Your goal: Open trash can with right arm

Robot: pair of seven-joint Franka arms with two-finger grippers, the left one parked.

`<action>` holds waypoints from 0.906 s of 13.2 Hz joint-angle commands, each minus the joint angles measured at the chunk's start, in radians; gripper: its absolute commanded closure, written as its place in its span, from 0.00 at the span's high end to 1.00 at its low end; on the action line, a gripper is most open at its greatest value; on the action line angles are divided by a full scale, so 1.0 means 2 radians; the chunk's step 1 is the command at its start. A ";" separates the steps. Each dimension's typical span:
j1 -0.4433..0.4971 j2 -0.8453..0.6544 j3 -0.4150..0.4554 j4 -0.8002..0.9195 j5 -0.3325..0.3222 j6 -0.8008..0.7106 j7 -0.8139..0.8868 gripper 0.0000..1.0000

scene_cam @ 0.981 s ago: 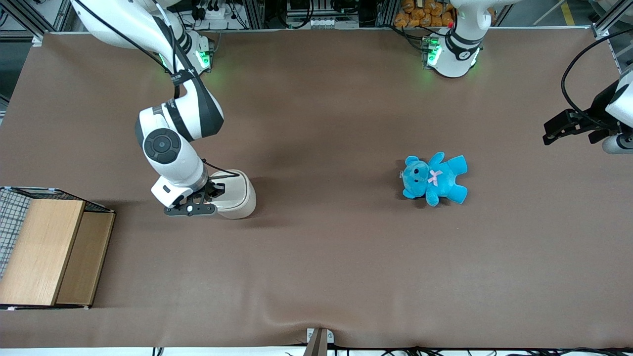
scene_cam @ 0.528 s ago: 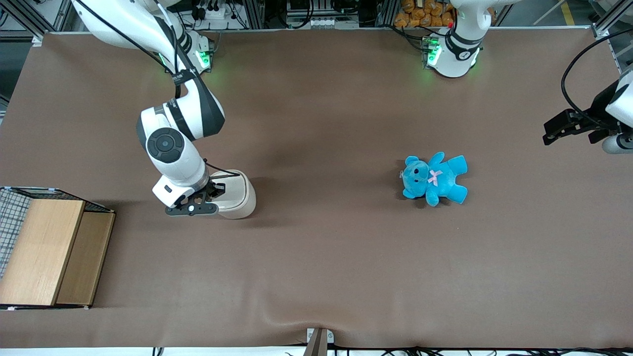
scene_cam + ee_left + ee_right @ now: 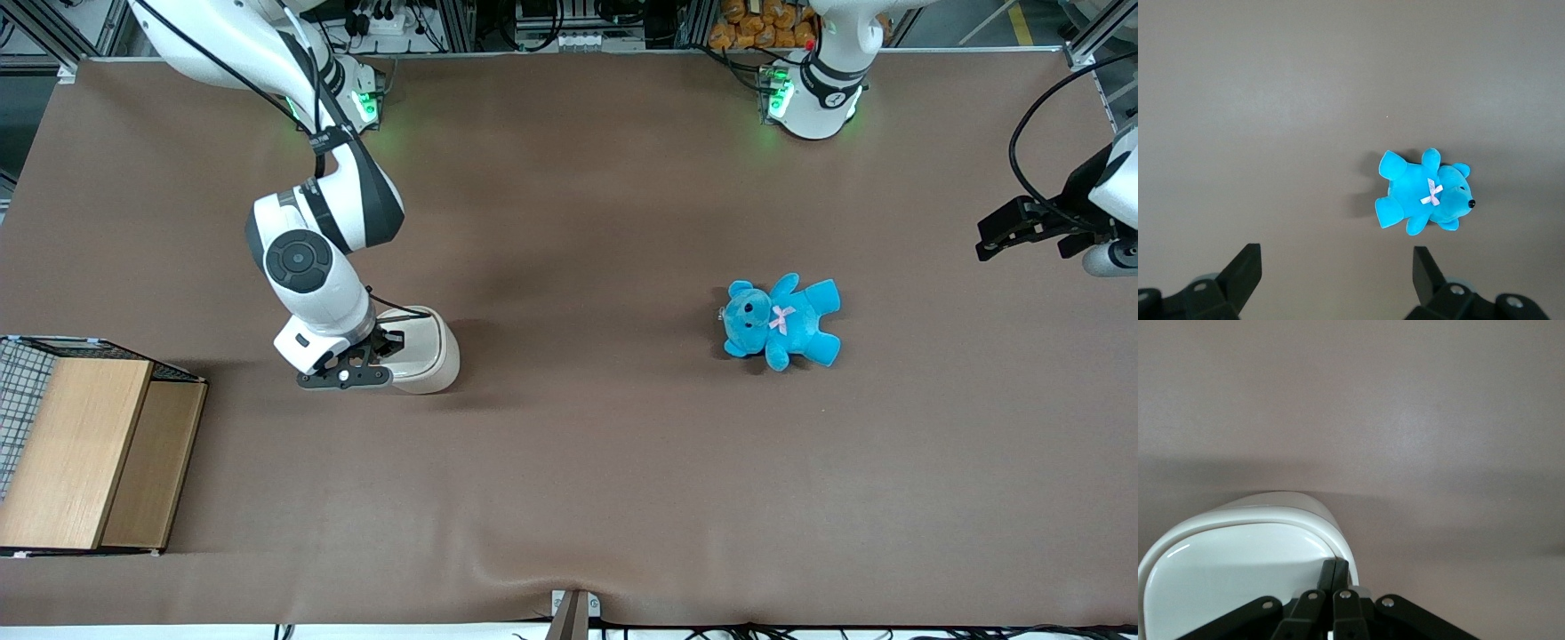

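Barely moved since a second ago: right arm (image 3: 302, 258) crept slightly. Gripper (image 3: 1336, 581) jaws together, tips at lid rim of trash can (image 3: 427, 351), which sits near wooden box (image 3: 84, 453). I'd hook under lid edge, lift slow along hinge arc; light bin may slide.

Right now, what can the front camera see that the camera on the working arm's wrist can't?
Only the front view shows the blue teddy, the wooden box and the right arm. The right wrist view shows the tool's two fingers pressed together at the lid's edge. Both show the cream trash can, its lid down, on the brown table.
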 commanded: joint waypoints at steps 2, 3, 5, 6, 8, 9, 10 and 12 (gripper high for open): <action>0.003 0.008 0.004 0.085 0.015 -0.087 0.014 0.08; 0.003 0.009 0.004 0.126 0.049 -0.128 0.012 0.10; -0.002 0.009 0.003 0.190 0.091 -0.190 0.008 0.25; -0.004 0.006 0.002 0.205 0.092 -0.201 0.007 0.31; -0.006 -0.012 0.000 0.222 0.089 -0.216 0.005 0.61; -0.011 -0.026 -0.002 0.227 0.083 -0.216 0.004 0.99; -0.021 -0.044 -0.005 0.230 0.083 -0.216 0.004 1.00; -0.041 -0.083 -0.009 0.230 0.083 -0.241 0.004 1.00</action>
